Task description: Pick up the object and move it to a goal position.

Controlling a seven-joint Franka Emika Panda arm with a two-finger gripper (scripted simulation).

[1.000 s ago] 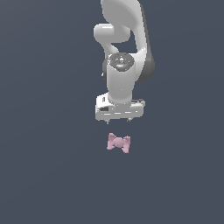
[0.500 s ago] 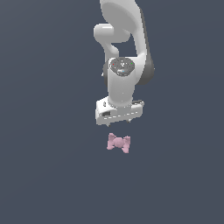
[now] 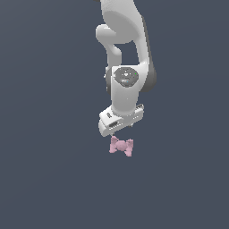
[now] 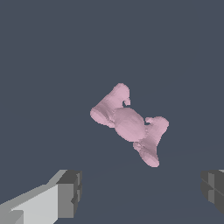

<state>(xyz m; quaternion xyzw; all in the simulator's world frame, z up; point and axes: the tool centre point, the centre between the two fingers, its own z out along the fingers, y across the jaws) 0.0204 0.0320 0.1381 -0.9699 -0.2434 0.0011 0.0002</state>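
Note:
The object (image 3: 121, 146) is a small pale pink bow-like lump with knobby lobes, lying on the dark grey floor. In the wrist view the object (image 4: 130, 123) lies ahead of the two fingers, outside the gap between them. My white gripper (image 3: 119, 134) hangs just above and behind the object in the exterior view, its body tilted. The gripper (image 4: 142, 192) is open and empty; one finger (image 4: 70, 192) and the other finger (image 4: 214, 189) stand wide apart.
The floor (image 3: 44, 179) is a plain dark grey surface with nothing else on it. The white arm (image 3: 127, 53) rises above the gripper to the top of the exterior view.
The gripper has come down closer to the object and its body has turned and tilted. The object has not moved.

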